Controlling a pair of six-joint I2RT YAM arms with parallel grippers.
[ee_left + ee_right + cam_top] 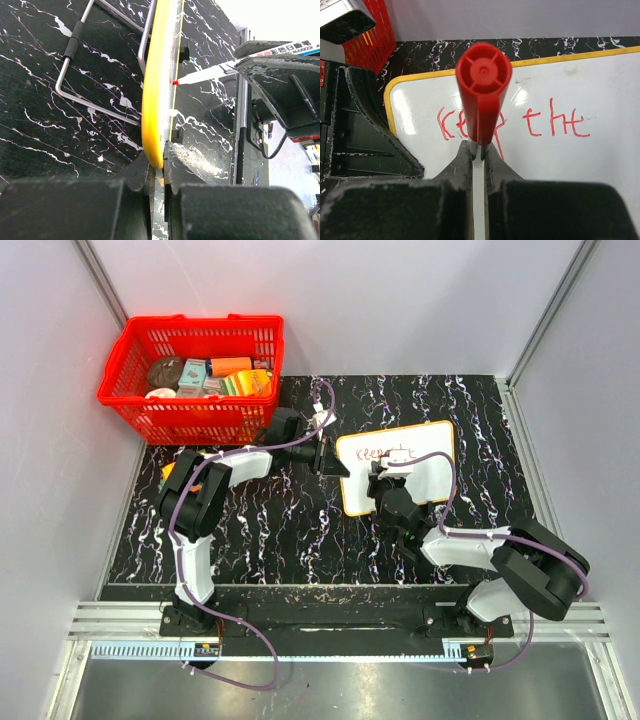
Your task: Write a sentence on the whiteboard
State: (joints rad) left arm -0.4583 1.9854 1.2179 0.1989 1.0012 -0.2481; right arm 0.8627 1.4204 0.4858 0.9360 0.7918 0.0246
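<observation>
Two words of the sentence are written in red, "keep" at the left and "the" to its right, along the upper part of the whiteboard. The white below them is bare. I judge the writing well short of done, with more words and probably a second line left to do.

In the overhead view a red basket of goods sits at the upper left of the table. To its right the left hand is clamped on the whiteboard's left rim. The board lies right of centre. The right hand hangs over the board's lower left part, its fingers pressed together on the marker.

From overhead the writing is partly hidden by the right hand. The right wrist view shows it more clearly, but the marker's red end covers the tail of "keep", and the tip is hidden. The left wrist view shows the board edge-on, with its yellow rim pinched between the fingers at the bottom of the frame. There the marker's red tip meets the writing face, touching or very nearly. That view alone shows a bent wire leg behind the board, at the frame's left.
</observation>
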